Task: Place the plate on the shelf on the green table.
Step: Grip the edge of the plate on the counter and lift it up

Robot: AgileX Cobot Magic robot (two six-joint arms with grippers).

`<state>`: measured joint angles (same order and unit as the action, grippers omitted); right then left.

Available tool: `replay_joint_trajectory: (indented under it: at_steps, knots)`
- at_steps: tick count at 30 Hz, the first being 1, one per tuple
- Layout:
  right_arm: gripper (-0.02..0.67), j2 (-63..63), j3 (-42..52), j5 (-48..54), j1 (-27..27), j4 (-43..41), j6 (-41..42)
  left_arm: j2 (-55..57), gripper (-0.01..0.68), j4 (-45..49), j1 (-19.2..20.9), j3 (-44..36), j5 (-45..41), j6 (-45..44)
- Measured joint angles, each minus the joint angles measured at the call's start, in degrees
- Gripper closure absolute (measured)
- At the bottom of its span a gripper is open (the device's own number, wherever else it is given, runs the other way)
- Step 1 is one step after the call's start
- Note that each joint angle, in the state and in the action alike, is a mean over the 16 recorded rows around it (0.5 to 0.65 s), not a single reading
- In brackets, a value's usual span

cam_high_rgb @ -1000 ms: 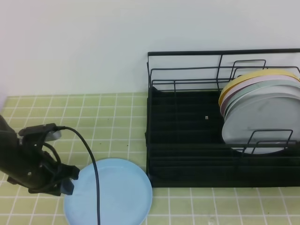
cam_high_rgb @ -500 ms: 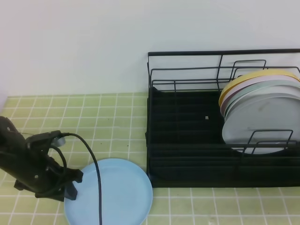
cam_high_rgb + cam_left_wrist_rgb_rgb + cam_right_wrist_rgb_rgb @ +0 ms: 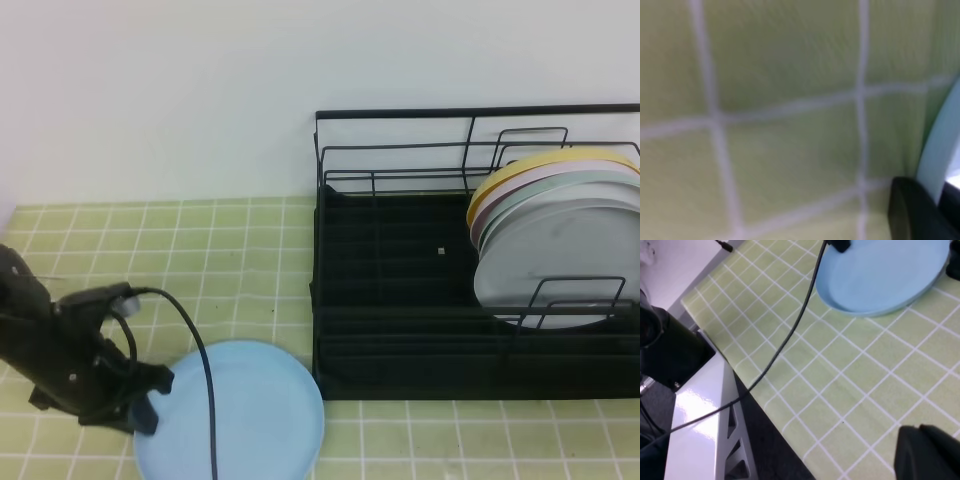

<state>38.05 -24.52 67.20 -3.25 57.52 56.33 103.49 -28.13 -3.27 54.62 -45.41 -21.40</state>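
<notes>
Since a second ago the left gripper (image 3: 148, 405) has dropped lower and slid back to the plate's left edge, and its jaws have gone from half-open to clenched on the rim of the plate (image 3: 235, 412). Left wrist view backs this up: a dark fingertip (image 3: 912, 212) sits tight against the pale blue rim (image 3: 939, 155), tiles blurred behind. Plate looks to have nudged slightly left; still flat on the green table (image 3: 230, 250), front left, just beside the shelf's near-left corner.

Black cable (image 3: 195, 360) loops from the left arm across the plate's left part.

Right gripper (image 3: 927, 452): only dark finger ends at the bottom right of its own camera, pressed together, holding nothing. It hangs above bare tiles near the table's edge, plate (image 3: 885, 272) well apart from it.

Shelf (image 3: 400, 300) stands at right against the white wall, black tray base, wire dividers upright. Its left part holds no plates. Right end has a stack leaning on edge: yellow plate (image 3: 545, 163) at the back, pale grey-white plate (image 3: 555, 260) at the front, more between.
</notes>
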Motion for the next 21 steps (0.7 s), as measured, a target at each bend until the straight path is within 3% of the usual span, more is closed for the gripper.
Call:
replay_joint_trajectory:
  at_steps: [10, 21]
  knots:
    - [0.652, 0.0, 0.0, 0.09, 0.0, 0.04, -0.02, -4.62, 0.669, 5.3, -0.05, 5.37, -8.91, 2.66]
    - [0.652, 0.0, 0.0, 0.92, 0.0, 2.79, 0.31, -16.99, 0.67, 10.35, -0.07, 8.2, -15.04, 4.8]
